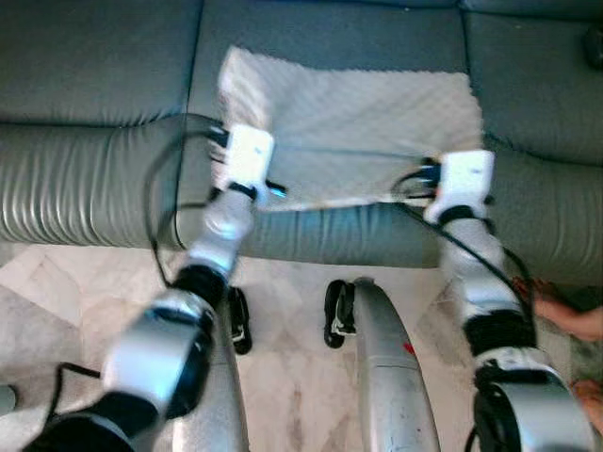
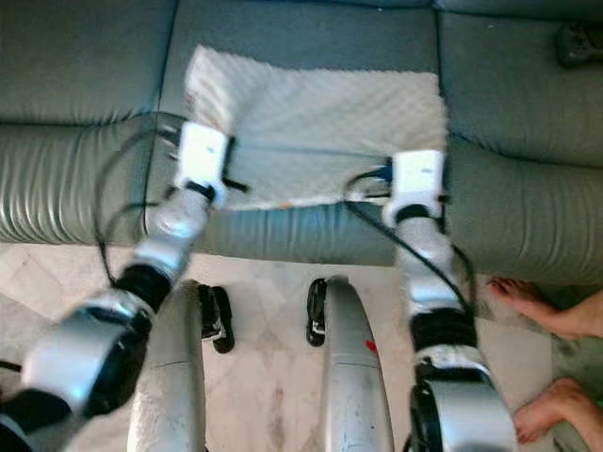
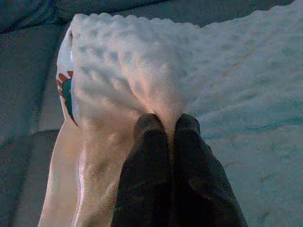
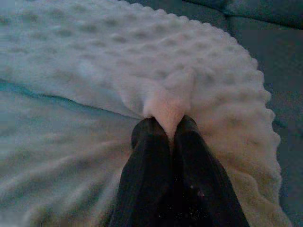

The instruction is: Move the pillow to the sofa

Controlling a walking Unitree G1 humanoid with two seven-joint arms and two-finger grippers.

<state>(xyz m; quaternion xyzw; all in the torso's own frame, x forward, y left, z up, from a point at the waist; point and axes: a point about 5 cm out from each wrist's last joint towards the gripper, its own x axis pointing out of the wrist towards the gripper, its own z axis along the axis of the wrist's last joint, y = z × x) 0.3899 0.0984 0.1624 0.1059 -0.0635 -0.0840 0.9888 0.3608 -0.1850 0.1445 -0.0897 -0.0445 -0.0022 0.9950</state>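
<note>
A white, bumpy-textured pillow (image 1: 349, 118) is held in both my grippers over the grey sofa (image 1: 94, 85), its near edge hanging a little over the seat front. My left gripper (image 3: 166, 124) is shut on the pillow's near left corner, pinching a fold of its fabric. At the near right corner my right gripper (image 4: 166, 124) is likewise shut on a raised fold of the pillow (image 4: 142, 56). In the head views both wrists (image 1: 247, 155) (image 1: 464, 179) rest at the pillow's front edge.
The sofa's rounded front edge (image 2: 75, 188) runs across just ahead of me. My feet (image 1: 240, 320) stand on the pale marble floor (image 1: 57, 282). A person's bare feet (image 2: 537, 306) are on the floor at the right. A dark object (image 2: 577, 42) sits on the sofa's far right.
</note>
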